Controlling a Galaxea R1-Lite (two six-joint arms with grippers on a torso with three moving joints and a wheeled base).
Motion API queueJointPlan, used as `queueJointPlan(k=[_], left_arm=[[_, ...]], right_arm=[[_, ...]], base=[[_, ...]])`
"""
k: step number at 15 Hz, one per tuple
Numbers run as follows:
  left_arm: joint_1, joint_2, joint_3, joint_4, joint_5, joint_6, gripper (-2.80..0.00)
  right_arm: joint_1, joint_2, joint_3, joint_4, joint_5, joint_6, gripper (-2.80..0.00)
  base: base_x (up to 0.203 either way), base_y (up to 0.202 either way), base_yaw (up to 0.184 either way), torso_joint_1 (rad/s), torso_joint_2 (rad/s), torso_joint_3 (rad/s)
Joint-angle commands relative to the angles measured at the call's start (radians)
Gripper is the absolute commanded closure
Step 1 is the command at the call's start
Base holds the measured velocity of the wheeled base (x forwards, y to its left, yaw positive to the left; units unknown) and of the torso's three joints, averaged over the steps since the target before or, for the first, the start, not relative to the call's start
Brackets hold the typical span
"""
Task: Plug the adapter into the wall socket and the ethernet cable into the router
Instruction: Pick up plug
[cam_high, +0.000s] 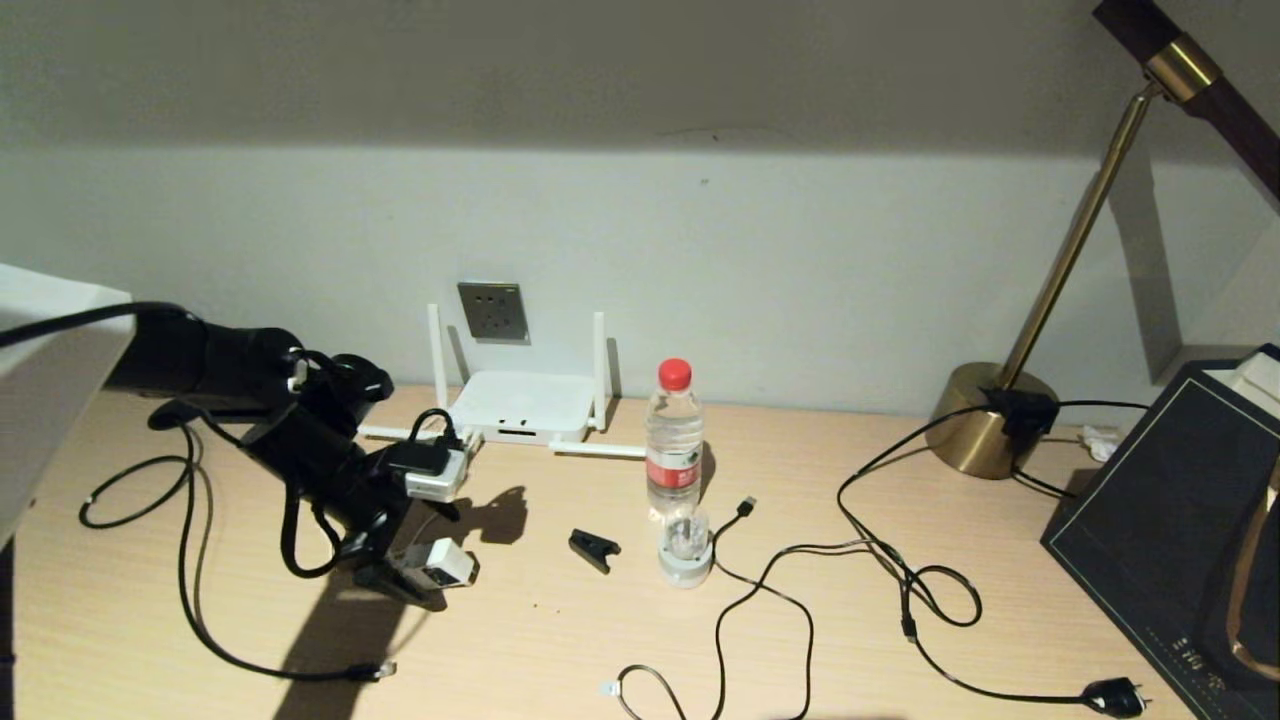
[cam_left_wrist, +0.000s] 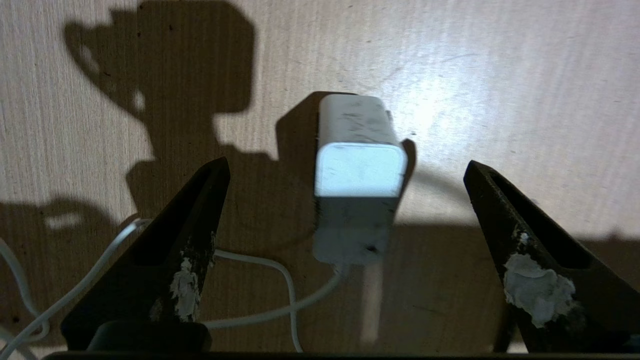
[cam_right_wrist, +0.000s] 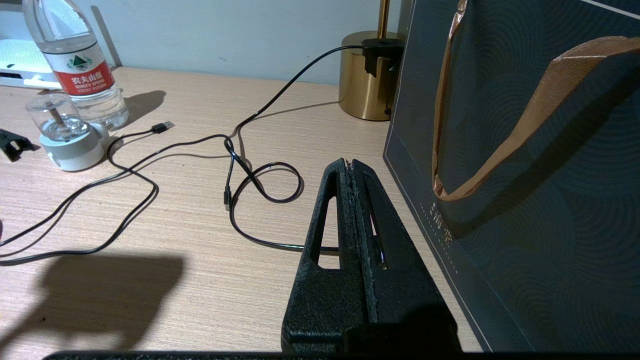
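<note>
Two risks stand out for you here, and both come from how the adapter (cam_left_wrist: 357, 177) lies between the tips of the left claw (cam_left_wrist: 345, 210). It rests on the desk (cam_left_wrist: 500, 90) with its long body pointing away from the claw, a fingertip standing well clear on either side, so the claw is spread wide and has hold of nothing. If you close from here without coming lower, the tips may catch only the near end of the adapter and tip or spin it; that would leave the prong face badly turned for the wall socket (cam_high: 493, 311), which sits far beyond the claw on the wall, above the router (cam_high: 522, 406). The thin white cord (cam_left_wrist: 280, 280) loops under and beside the far finger, and you could pinch it with the body or drag it as you lift. The left arm reaches low over the desk, wrist bent so the claw points down and forward at the adapter. The ethernet cable (cam_high: 200, 560) trails on the desk behind and beside the arm, its connector lying nearer you than the claw; mind that it does not snag. Your right claw (cam_right_wrist: 352, 167) is pressed shut on nothing, parked beside a dark paper bag (cam_right_wrist: 525, 175), well away.
</note>
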Motion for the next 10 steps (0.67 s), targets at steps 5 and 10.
queueJointPlan(k=[5,10], left_arm=[[-0.008,0.051,-0.017,-0.019,-0.002,-0.036,-2.8],[-0.025,0.048,-0.016,-0.019,-0.004,-0.063,-2.8]], right_arm=[[0.0,0.002,0.035,-0.001,0.0,0.0,0.0],[0.0,0.002,0.035,-0.001,0.0,0.0,0.0]], base=[[0.0,0.0,0.0,0.0,0.0,0.0],[0.0,0.0,0.0,0.0,0.0,0.0]])
